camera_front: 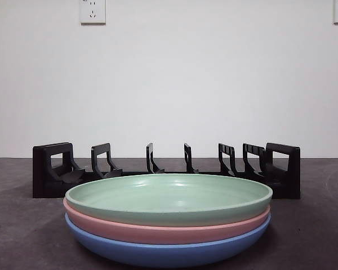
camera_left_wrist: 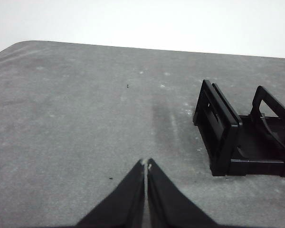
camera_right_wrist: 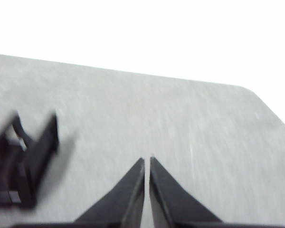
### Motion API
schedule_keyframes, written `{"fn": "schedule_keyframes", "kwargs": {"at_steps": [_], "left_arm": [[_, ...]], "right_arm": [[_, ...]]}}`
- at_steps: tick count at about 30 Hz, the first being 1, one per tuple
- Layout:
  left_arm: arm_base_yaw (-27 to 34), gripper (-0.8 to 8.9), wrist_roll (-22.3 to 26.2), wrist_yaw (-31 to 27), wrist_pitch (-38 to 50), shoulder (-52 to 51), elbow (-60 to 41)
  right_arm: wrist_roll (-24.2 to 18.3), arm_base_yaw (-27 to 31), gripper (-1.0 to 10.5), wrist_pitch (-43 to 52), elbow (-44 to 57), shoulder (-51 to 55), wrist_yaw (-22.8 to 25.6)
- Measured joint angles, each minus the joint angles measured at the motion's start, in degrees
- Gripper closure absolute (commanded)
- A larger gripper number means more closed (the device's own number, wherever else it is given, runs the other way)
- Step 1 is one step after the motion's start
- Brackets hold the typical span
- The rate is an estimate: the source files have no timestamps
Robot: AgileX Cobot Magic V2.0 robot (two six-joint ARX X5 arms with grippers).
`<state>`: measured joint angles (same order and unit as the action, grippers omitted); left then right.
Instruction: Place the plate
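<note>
1. The tabletop is the biggest thing here, grey and scuffed; my left arm waits above it and my right arm is moving, both out of the front view, so the task looks to be at its very start.
2. The black rack stands across the far side, slotted posts in a row with a taller block at each end; every slot I can see is vacant; one end of it shows in each wrist view.
3. Three plates sit stacked in front of the rack, near the camera: the blue plate at the bottom, the pink plate in the middle, the green plate on top; the green one is the one I would take first, I judge.
4. My left fingers are together, tips touching, holding nothing, beside the rack's end.
5. My right fingers are together too, empty; that picture is blurred.
6. To do it well, I think: part the fingers first, come in low at the green rim, pinch only that rim and not the pink one beneath; lift clear, tip the plate upright, lower it squarely between two posts.
</note>
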<state>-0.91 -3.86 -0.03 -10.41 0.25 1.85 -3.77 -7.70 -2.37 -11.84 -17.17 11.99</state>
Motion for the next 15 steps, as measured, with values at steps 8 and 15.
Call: {"fn": "schedule_keyframes", "kwargs": {"at_steps": [8,15], "left_arm": [[0.0,8.06,0.0,0.0,0.0,0.0,0.0],[0.0,8.06,0.0,0.0,0.0,0.0,0.0]], "right_arm": [[3.2,3.1,9.3,-0.2,10.8,12.0,-0.2],[5.1,3.3,9.3,-6.6,10.9,17.2,0.0]]}}
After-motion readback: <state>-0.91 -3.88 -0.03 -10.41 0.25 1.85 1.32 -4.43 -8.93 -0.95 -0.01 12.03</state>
